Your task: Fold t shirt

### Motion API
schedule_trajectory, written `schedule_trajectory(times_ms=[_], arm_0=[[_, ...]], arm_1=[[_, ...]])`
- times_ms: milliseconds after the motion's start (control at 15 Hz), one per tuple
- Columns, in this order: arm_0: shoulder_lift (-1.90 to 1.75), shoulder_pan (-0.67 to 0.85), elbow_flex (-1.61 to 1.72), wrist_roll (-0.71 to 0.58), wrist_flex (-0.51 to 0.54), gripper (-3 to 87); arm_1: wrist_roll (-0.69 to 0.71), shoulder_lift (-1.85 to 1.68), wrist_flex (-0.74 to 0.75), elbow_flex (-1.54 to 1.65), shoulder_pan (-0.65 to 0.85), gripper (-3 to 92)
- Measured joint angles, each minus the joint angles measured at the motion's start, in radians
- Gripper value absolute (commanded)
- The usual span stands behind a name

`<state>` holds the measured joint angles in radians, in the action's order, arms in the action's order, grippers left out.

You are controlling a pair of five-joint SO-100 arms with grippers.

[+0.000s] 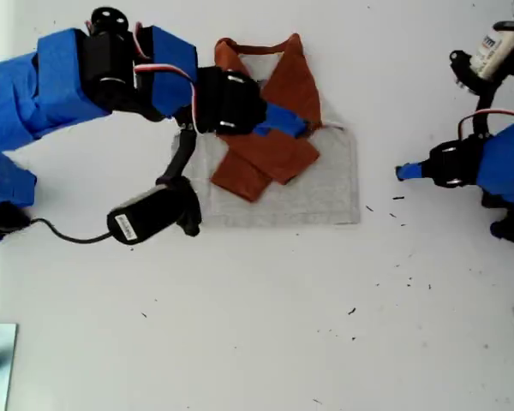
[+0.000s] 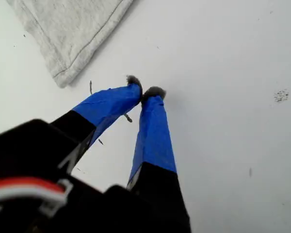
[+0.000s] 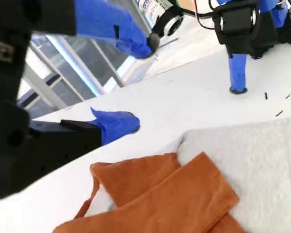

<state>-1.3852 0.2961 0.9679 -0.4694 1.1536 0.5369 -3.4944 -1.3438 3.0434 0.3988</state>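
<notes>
Closest to the lens in the first wrist view, my first claw [image 2: 144, 92] has its blue-taped tips pressed together with nothing between them, hovering at or on the bare white surface [image 2: 223, 58] just off a grey hem corner of the t shirt [image 2: 72, 34]. In the exterior view it sits at the right [image 1: 403, 172], apart from the garment. Over the shirt, my second claw [image 3: 136, 82] is spread wide, one blue tip low near the cloth, the other raised. Farther out, the t shirt [image 1: 317, 184] lies flat in the exterior view's upper middle, both rust-orange sleeves [image 1: 270, 154] folded across the grey body and crossing.
</notes>
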Motion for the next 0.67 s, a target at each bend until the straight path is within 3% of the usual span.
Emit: schedule_trajectory(times_ms=[133, 200, 333, 467, 533, 667], arm_0=[[-0.156, 0.034, 0.107, -0.023, 0.114, 9.5], [-0.265, 0.071, 0.247, -0.018, 0.118, 8.8], [-0.63, 0.161, 0.746, 0.026, -0.026, 4.3], [-1.143, 0.241, 1.364, 0.1, -0.077, -0.3], [-1.39, 0.236, 1.637, 0.155, -0.087, -0.3], [-1.594, 0.081, 1.947, 0.314, -0.169, -0.3]], arm_1=[[0.0, 0.0, 0.0, 0.0, 0.0, 3.6], [0.0, 0.0, 0.0, 0.0, 0.0, 3.6], [0.0, 0.0, 0.0, 0.0, 0.0, 3.6], [0.0, 0.0, 0.0, 0.0, 0.0, 3.6], [0.0, 0.0, 0.0, 0.002, 0.0, 3.6], [-0.008, 0.0, 0.0, 0.002, 0.003, 3.6]])
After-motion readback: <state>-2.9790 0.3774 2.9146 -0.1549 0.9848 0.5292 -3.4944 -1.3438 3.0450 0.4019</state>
